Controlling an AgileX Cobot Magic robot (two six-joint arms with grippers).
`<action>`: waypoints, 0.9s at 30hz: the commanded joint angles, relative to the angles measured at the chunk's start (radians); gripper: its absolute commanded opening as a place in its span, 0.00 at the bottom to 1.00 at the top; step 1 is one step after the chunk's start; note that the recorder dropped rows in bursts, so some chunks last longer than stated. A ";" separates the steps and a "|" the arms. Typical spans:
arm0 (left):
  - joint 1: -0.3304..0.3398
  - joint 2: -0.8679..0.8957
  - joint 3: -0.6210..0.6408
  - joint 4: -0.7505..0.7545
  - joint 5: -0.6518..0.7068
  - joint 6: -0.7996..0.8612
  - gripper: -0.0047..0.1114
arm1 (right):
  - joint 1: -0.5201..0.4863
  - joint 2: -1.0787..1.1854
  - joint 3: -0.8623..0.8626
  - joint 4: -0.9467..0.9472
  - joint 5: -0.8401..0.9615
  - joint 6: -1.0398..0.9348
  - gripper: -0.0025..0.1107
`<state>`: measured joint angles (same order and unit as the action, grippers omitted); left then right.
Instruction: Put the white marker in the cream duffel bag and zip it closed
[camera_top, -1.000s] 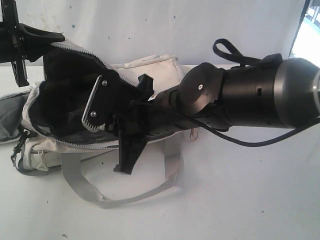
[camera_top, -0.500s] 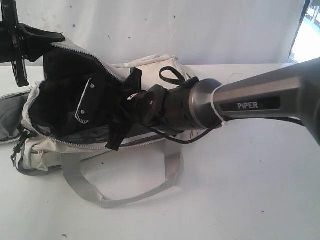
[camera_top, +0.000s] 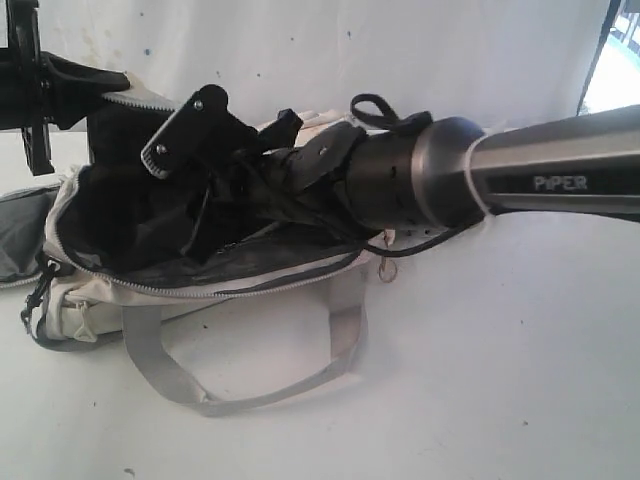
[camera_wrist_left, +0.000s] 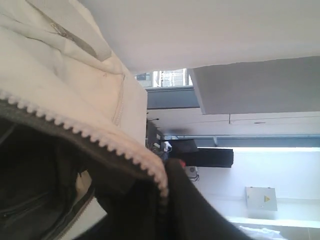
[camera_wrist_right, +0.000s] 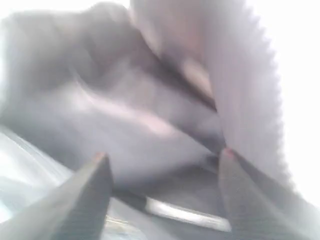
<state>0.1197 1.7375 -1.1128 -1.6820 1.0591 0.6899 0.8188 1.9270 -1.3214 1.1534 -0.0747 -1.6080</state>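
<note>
Plainly, wrist views show right hand (camera_wrist_right: 164, 154) spread, left hand (camera_wrist_left: 164, 175) pinching cream duffel bag (camera_wrist_left: 75, 75).

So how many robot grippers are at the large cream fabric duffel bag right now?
2. The left gripper holds up the cream fabric duffel bag by its zipper rim at the far left; the right gripper, jaws open, reaches into the bag's dark-lined mouth.

1. The white desk (camera_top: 500, 380) is marked with a few small dark specks.
2. The cream duffel bag (camera_top: 90, 300) sits on the desk, its mouth unzipped.
3. In front of the bag, its grey webbing strap (camera_top: 270, 390) lies in a loop flat on the desk.
4. Dark grey fabric (camera_top: 15, 235) lies just beside the bag's end; what it is cannot be told.
</note>
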 joint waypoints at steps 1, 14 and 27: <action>-0.003 -0.002 -0.006 0.125 -0.001 0.045 0.04 | 0.001 -0.124 0.066 0.092 0.211 0.099 0.43; -0.003 -0.002 -0.006 0.211 -0.033 0.070 0.04 | -0.001 -0.183 0.061 -0.278 0.912 0.726 0.43; -0.003 -0.004 -0.006 0.488 -0.073 0.070 0.04 | -0.020 -0.197 0.021 -0.957 1.180 1.352 0.43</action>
<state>0.1197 1.7375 -1.1128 -1.2399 0.9871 0.7558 0.8168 1.7466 -1.2940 0.2847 1.0631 -0.3293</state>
